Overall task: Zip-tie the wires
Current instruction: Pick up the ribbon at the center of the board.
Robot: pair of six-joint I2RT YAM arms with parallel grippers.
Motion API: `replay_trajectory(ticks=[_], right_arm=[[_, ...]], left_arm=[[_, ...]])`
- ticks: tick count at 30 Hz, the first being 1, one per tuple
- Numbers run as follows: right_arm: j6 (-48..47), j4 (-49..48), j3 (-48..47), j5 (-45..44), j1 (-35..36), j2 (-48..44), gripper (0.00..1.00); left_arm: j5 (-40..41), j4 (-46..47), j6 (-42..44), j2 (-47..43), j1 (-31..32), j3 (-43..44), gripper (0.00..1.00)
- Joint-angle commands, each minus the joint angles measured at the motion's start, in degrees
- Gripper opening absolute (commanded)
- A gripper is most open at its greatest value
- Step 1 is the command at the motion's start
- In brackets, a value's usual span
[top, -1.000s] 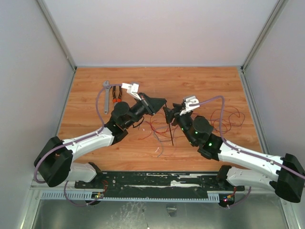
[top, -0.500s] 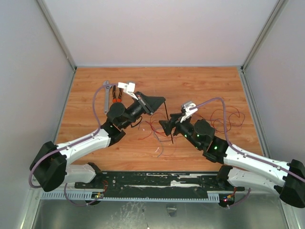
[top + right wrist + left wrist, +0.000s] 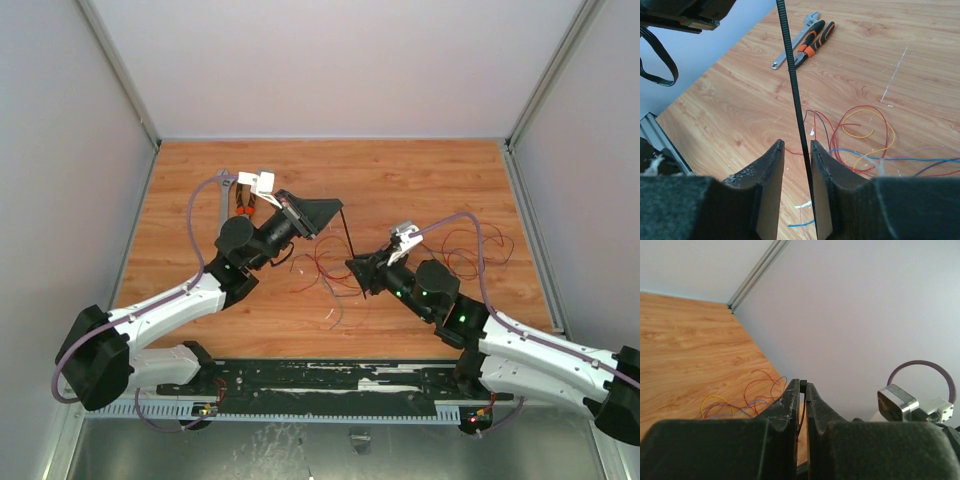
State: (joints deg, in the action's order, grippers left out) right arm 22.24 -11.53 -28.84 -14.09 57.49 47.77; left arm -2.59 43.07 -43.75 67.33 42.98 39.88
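Note:
The zip tie (image 3: 352,245) hangs as a thin dark strip above the table. My left gripper (image 3: 338,208) is shut on its upper end, and its small head (image 3: 803,384) peeks out between the fingertips. My right gripper (image 3: 357,271) stands lower down the strip with its jaws a little apart. In the right wrist view the zip tie (image 3: 790,65) runs between them against the right finger, with a gap to the left finger. The wires (image 3: 318,276) lie loose on the wood below both grippers, and red, yellow and blue strands (image 3: 860,127) show past the right fingers.
A grey wrench (image 3: 222,205) and orange-handled pliers (image 3: 243,200) lie at the back left of the table. More thin wire loops (image 3: 482,245) lie at the right. A black rail (image 3: 330,378) runs along the near edge, and grey walls close three sides.
My left gripper has lifted the zip tie up and to the left. My right gripper has drawn back down the strip toward its lower end; its jaws widened, then narrowed.

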Motion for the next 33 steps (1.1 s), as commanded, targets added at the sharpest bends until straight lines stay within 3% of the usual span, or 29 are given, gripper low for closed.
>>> replay_trajectory(ticks=[1,6,12,19,21,28,33], right_arm=[[1.3,0.7,1.3,0.6,-0.2,-1.7,0.26],[0.8,0.6,0.8,1.0,-0.2,-0.7,0.22],[-0.2,-0.4,0.5,0.6,-0.2,1.7,0.29],[-0.2,-0.9,0.0,0.6,-0.2,2.6,0.03],[-0.1,-0.7,-0.2,0.5,-0.2,2.3,0.00],[-0.2,2.2,-1.0,0.1,-0.5,0.1,0.00],[-0.5,3.0,-1.2,2.7,-1.5,-2.0,0.00]], left_arm=[[1.7,-0.7,1.0,-0.7,0.4,0.7,0.00],[1.9,-0.8,0.8,-0.1,0.4,0.7,0.00],[1.6,-0.6,0.6,0.2,0.4,0.8,0.00],[1.2,-0.6,0.5,0.0,0.5,0.6,0.00],[0.8,-0.2,0.5,0.0,0.4,0.4,0.00],[-1.0,2.4,1.2,-0.4,0.5,-1.3,0.24],[-3.6,4.8,1.3,-0.3,0.4,-1.7,0.54]])
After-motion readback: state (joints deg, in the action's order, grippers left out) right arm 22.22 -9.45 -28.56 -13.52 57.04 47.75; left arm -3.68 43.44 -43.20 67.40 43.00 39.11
